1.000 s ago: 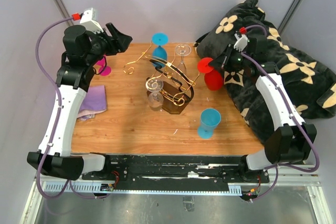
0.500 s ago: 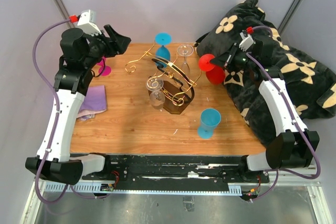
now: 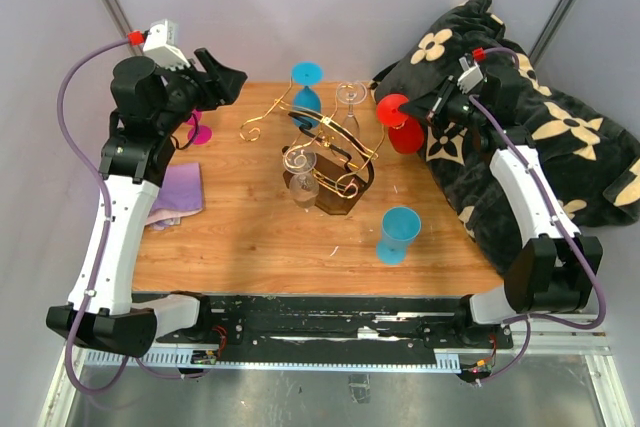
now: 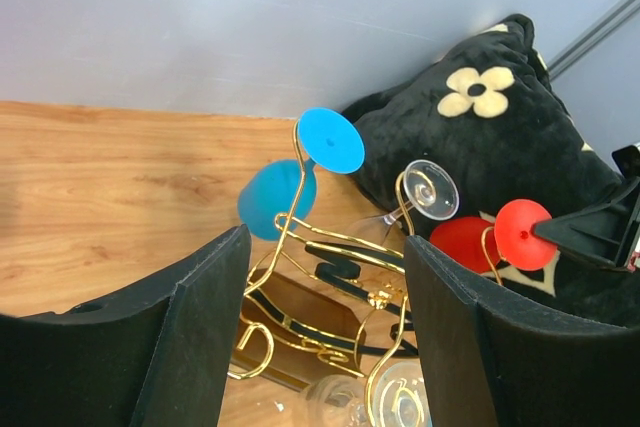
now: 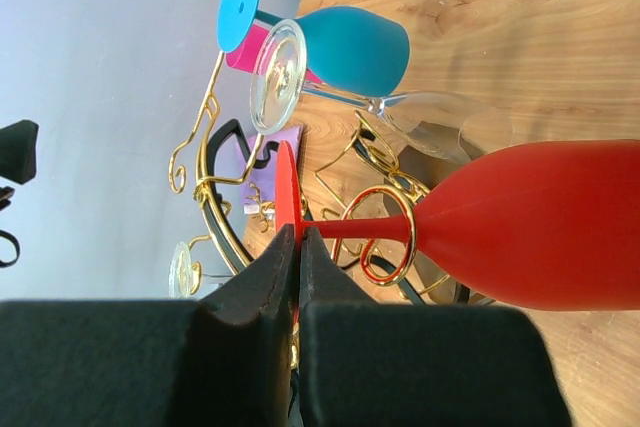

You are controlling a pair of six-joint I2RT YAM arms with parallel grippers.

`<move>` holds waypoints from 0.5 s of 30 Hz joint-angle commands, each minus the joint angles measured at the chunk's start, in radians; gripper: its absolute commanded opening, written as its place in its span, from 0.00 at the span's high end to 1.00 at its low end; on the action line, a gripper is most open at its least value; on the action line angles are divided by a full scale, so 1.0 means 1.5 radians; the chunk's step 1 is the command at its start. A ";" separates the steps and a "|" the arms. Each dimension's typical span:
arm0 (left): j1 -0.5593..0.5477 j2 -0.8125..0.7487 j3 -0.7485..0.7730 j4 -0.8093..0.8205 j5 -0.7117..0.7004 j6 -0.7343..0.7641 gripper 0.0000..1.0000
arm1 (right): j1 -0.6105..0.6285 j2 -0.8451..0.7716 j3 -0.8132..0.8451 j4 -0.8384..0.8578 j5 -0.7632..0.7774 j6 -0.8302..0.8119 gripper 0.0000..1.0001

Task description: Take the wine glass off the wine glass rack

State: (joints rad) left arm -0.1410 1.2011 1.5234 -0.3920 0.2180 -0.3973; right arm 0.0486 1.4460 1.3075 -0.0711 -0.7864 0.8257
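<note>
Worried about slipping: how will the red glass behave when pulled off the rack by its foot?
Pinched only at its thin foot edge, the red glass probably pivots or slips. Its bowl-heavy end likely droops. The stem threads a gold loop, so it may snag.

**Left arm** (image 3: 108, 237) and **right arm** (image 3: 525, 197): white moulded links were set between black joint housings (image 3: 140, 97). A purple cable (image 3: 60, 112) ran along each arm to a red-capped plug (image 3: 133, 38) beside a pale grey wrist camera (image 3: 162, 42). The fingers (image 4: 130, 337) were broad wedges of matte black with flat inner faces.
</note>
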 commanded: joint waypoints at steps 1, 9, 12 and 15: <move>-0.002 -0.017 -0.014 0.019 0.003 0.001 0.32 | -0.007 0.009 0.006 0.053 -0.017 0.003 0.99; -0.002 -0.025 -0.019 0.021 0.000 0.000 0.32 | -0.007 0.039 0.002 0.111 -0.037 0.030 0.99; -0.002 -0.025 -0.020 0.021 0.003 0.000 0.32 | -0.007 0.046 -0.018 0.151 -0.059 0.064 0.99; -0.002 -0.026 -0.022 0.021 0.003 0.000 0.32 | -0.007 0.034 -0.039 0.165 -0.078 0.077 0.99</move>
State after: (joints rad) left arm -0.1410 1.1839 1.5047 -0.3904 0.2192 -0.3988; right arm 0.0486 1.5108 1.2816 0.0631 -0.8410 0.8867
